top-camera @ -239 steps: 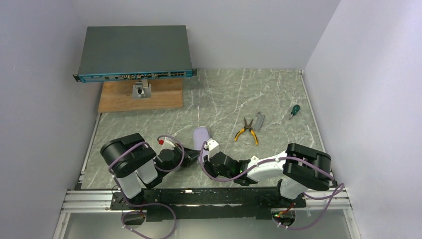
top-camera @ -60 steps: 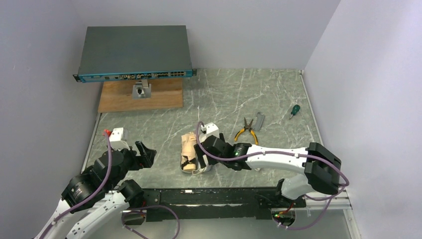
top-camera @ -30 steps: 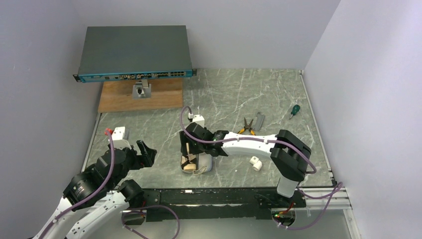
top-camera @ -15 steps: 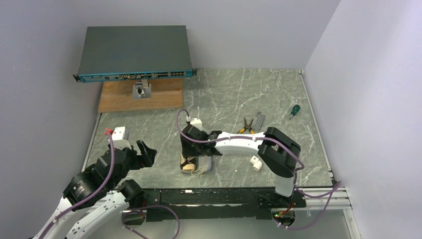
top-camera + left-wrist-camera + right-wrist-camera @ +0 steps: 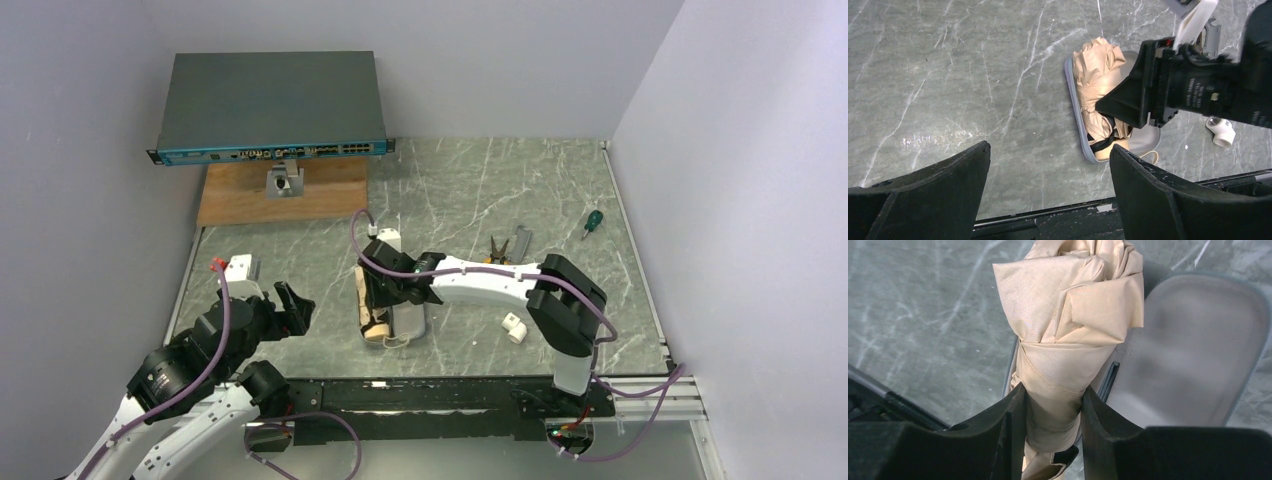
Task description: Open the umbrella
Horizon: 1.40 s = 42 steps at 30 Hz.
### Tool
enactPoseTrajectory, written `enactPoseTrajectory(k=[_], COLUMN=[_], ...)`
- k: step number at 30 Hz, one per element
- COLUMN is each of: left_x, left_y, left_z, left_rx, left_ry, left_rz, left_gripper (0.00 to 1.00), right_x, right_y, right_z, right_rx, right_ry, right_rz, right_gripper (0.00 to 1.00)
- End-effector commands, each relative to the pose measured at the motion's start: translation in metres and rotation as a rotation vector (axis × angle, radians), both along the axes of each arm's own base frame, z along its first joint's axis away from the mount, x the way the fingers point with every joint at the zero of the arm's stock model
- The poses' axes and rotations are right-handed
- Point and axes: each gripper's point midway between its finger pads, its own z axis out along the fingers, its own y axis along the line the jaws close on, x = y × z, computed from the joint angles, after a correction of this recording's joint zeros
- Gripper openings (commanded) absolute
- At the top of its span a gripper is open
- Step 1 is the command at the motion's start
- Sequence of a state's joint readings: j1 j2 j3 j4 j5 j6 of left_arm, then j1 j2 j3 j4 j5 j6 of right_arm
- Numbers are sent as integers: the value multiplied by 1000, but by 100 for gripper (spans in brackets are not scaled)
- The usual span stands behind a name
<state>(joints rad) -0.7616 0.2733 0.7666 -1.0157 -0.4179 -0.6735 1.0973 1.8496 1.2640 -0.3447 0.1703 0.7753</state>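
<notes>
Right end effector [image 5: 1051, 395] pinched on the umbrella [image 5: 1073, 305], mid-bundle
Umbrella lies folded in the open case [image 5: 1193, 340] at the front of the bench [image 5: 948, 75] (wrap looks fastened); probably gripped to lift it out. Left end effector [image 5: 1048, 150] wide open, empty, parked clear.

Bright, even overhead light; shadows soft and short. Pale glare streak on the surface [image 5: 923, 140] in the left wrist view. Right wrist view: umbrella [image 5: 1068, 315] sharp, case shell [image 5: 1193, 350] beside it blurry, bottom foreground dark.
</notes>
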Motion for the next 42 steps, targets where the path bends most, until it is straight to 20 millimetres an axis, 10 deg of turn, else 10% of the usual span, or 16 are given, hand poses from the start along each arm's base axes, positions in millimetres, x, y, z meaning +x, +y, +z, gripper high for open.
enactPoseTrajectory(k=[1, 10, 19, 23, 29, 42], left_x=[4, 4, 5, 6, 6, 6], left_y=[2, 2, 2, 2, 3, 5], left_z=[3, 3, 2, 1, -1, 0], left_rx=[6, 7, 11, 18, 25, 24], left_ry=[-7, -5, -2, 5, 17, 13], left_rz=[23, 27, 27, 31, 39, 53], left_gripper=[90, 90, 90, 91, 90, 90], right_x=[10, 16, 27, 25, 23, 22], right_y=[26, -24, -133, -153, -137, -32], right_z=[107, 169, 124, 104, 70, 47], right_rx=[213, 215, -37, -105, -131, -22], right_ry=[-114, -259, -334, -336, -295, -211], right_rz=[38, -14, -178, -196, -113, 126], right_gripper=[22, 22, 22, 22, 21, 19])
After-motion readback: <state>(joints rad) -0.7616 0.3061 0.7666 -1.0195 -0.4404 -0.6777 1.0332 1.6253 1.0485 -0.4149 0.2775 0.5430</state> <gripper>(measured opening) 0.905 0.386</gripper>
